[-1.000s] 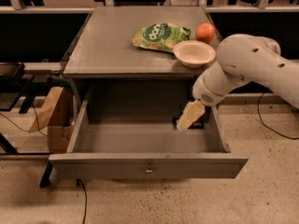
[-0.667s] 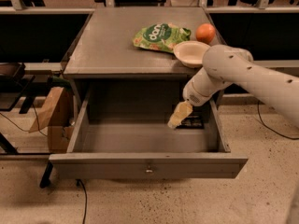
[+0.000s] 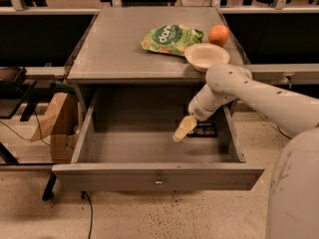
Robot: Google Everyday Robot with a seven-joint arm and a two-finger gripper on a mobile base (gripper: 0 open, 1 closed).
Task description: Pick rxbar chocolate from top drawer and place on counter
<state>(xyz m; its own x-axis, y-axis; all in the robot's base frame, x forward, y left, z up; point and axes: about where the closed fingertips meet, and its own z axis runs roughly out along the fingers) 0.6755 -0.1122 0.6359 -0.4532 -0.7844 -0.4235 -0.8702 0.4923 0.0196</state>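
Your tool (image 3: 182,129) is down inside the open drawer (image 3: 99,176), hanging just above the floor, right of the middle. Open or closed? I can't tell from here: it reads as one pale shape angled down and to the left, and nothing looks gripped.

There's your target: the chocolate bar (image 3: 206,130), a flat dark packet on the drawer floor, tucked toward the back right near the right-hand wall. It sits just beside the tool, on the side nearer that wall, with the wrist covering its near-left end. I can't say whether they touch.

Here's what counts. The bar's long side seems to run across the drawer, roughly parallel to the front panel. The tool tip points away from it, toward the drawer's middle. So by my read, you need a short shift toward the right wall and then a drop over the packet, closing across its narrow width. Watch that wall: there's little room between it and the bar.

Up on the bench (image 3: 114,49), the green bag (image 3: 172,38), the bowl (image 3: 207,55) and the orange (image 3: 219,34) crowd the back right. The left half looks like your landing spot.
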